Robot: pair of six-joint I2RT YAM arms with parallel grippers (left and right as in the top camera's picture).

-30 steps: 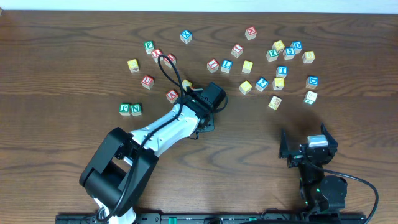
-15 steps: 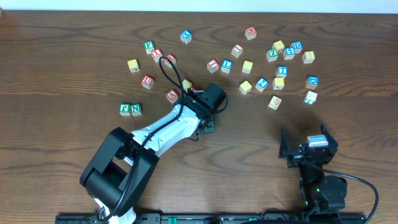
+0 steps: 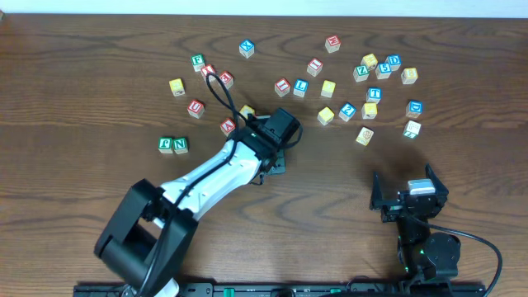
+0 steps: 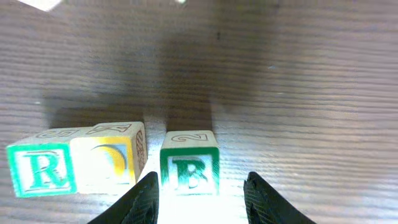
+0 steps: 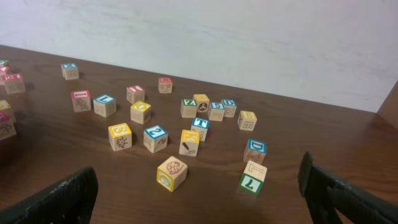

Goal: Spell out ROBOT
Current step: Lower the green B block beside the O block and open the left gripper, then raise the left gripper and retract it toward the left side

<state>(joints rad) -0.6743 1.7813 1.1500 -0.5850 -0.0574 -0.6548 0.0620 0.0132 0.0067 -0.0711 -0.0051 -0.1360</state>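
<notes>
Your left gripper has its jaws parted, and the small wooden cube with a green letter B sits upright between the two fingertips. On one side the finger stands just beside the cube, and you cannot tell whether it touches. On the other side a clear strip of the dark wooden table shows between finger and cube, so nothing is clamped.

Just outside the near finger stands the wooden block with a yellow-framed face, a narrow gap away from the B cube. Touching it on its far side is the wooden cube with a green letter R. All three stand in one row across the front of the jaws.

Your right gripper hangs well above the table with its jaws spread wide and nothing between them. Ahead of those jaws, well apart from them, lies a loose scatter of lettered cubes. The wooden cube with a blue letter T stands upright among them, roughly on the jaws' centre line.
</notes>
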